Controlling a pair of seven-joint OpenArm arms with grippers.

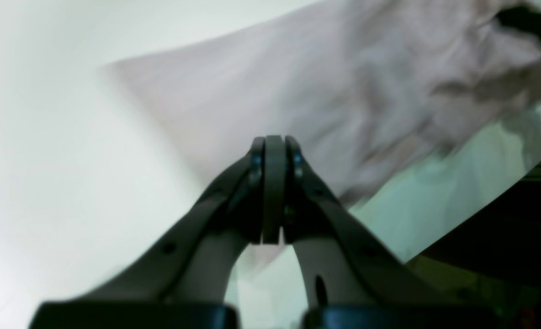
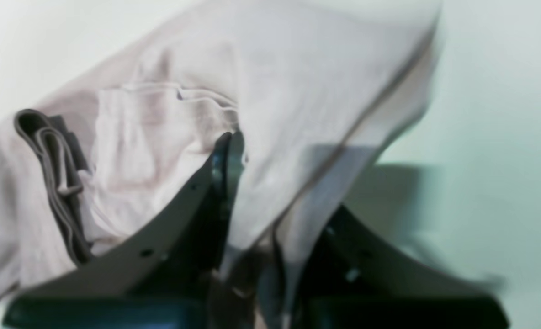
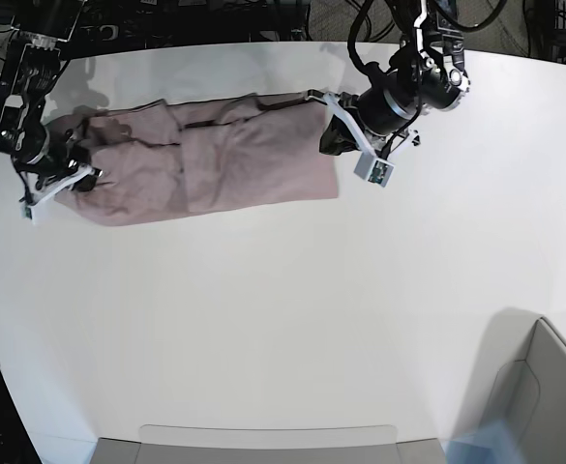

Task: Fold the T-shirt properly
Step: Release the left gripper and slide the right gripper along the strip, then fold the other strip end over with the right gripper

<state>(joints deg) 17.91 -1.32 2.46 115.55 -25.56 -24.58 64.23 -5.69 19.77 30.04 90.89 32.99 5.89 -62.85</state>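
Observation:
The mauve-pink T-shirt (image 3: 215, 164) lies on the white table (image 3: 283, 319) as a long strip running left to right. At its left end my right gripper (image 3: 73, 174) pinches the cloth. In the right wrist view the T-shirt (image 2: 298, 91) drapes between the jaws of the right gripper (image 2: 241, 146) and hides one finger. A darker ribbed band (image 2: 51, 173) shows at the left. My left gripper (image 3: 329, 141) sits at the strip's right end. In the left wrist view the left gripper (image 1: 273, 146) is shut, with the T-shirt (image 1: 320, 100) lying beyond and no cloth seen between the fingers.
A grey bin (image 3: 544, 387) stands at the near right corner. A flat grey tray edge (image 3: 263, 437) runs along the near side. The table's curved edge (image 1: 503, 192) shows close by in the left wrist view, with dark floor beyond.

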